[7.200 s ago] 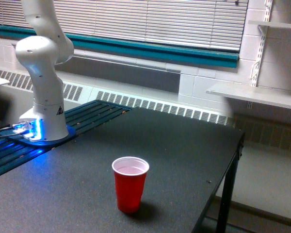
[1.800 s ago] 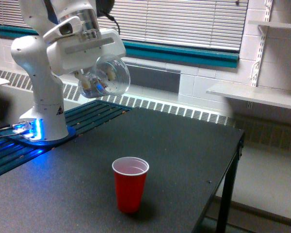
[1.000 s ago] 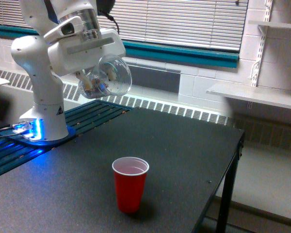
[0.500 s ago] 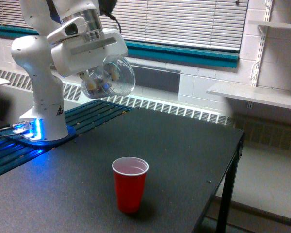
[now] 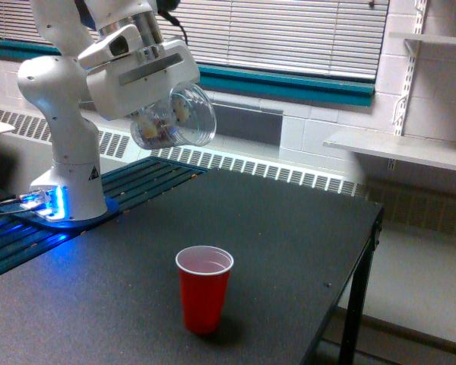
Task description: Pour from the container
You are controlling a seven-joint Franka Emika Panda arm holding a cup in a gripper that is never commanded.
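The gripper's (image 5: 158, 115) fingers are hidden behind the clear transparent plastic container (image 5: 176, 118) and the white hand housing, so their grip cannot be read. Small bits inside the container are too blurred to identify. The white robot arm (image 5: 57, 91) is cut off at the upper left edge.

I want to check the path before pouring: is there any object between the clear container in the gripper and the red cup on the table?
Nothing visible does. The container is held in the air, tipped on its side, in the gripper. The red cup stands upright lower down, nearer the camera, mouth open. Between them there is only air and the bare dark table.
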